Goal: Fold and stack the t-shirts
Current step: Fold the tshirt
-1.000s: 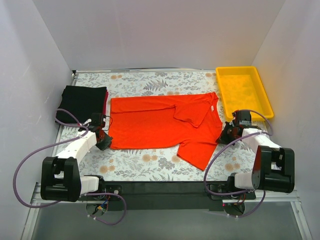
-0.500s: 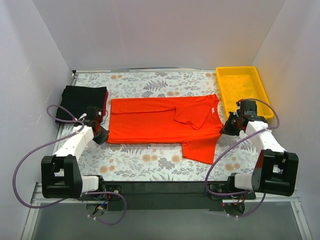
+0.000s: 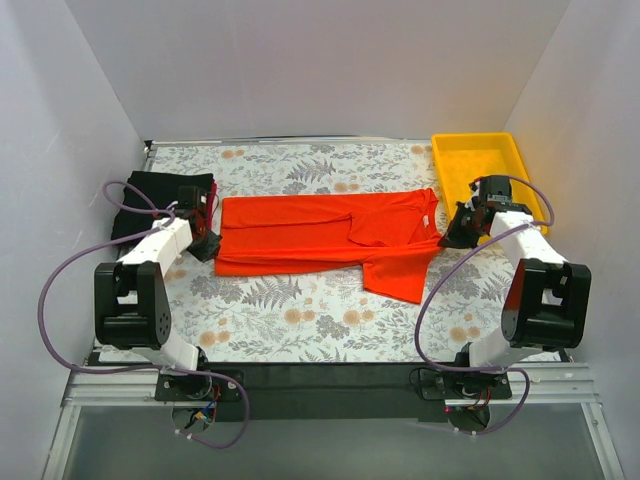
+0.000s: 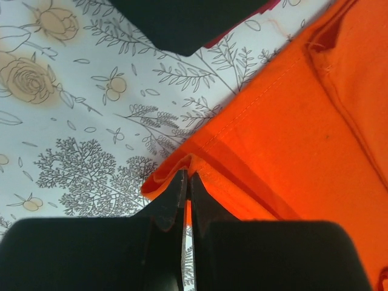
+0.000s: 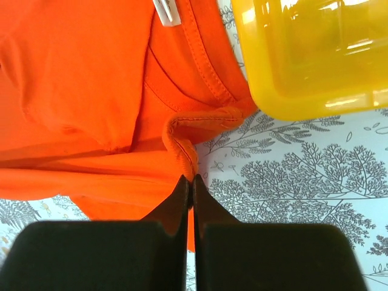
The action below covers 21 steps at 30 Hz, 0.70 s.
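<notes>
The orange-red t-shirt (image 3: 320, 235) lies across the middle of the table, its near edge lifted up to about its middle, one sleeve (image 3: 398, 280) sticking out toward me. My left gripper (image 3: 205, 243) is shut on the shirt's left hem edge (image 4: 182, 167). My right gripper (image 3: 455, 232) is shut on the shirt's neck edge (image 5: 182, 154), near its white neck label (image 5: 165, 11). A folded black shirt (image 3: 155, 197) lies on a dark red one (image 3: 211, 197) at the far left; the black shirt also shows in the left wrist view (image 4: 182, 21).
A yellow plastic tray (image 3: 488, 180) stands at the far right, close beside my right gripper; it also shows in the right wrist view (image 5: 315, 54). The floral tablecloth (image 3: 300, 310) covers the table. White walls enclose the left, back and right.
Both grippers have moved away from me, carrying the shirt's near edge up to about its middle. The shirt now looks narrower front to back.
</notes>
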Tool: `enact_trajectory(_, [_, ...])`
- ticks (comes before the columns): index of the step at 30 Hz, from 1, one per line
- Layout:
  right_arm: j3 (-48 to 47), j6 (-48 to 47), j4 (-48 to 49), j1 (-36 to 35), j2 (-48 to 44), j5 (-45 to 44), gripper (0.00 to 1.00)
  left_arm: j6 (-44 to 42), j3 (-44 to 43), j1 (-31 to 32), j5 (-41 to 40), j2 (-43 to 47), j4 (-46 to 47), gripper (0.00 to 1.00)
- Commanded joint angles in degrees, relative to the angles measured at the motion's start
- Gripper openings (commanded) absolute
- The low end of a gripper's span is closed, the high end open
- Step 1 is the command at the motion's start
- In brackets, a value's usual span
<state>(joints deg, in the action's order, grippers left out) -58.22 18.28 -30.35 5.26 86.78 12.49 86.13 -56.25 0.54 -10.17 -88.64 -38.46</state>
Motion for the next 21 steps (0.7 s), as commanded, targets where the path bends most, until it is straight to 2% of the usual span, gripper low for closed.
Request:
enact_trajectory(1, [-3.7,-0.5,-0.4,0.5,1.8,0.3,0.01,-0.4,-2.6,-0.4,-0.7,-1.1,1.0,0.00])
enact_trajectory(21, [-4.4,0.3,1.6,0.5,6.7,-1.6,0.01,-3.7,-9.4,-0.4,-0.7,-8.7,4.4,0.00])
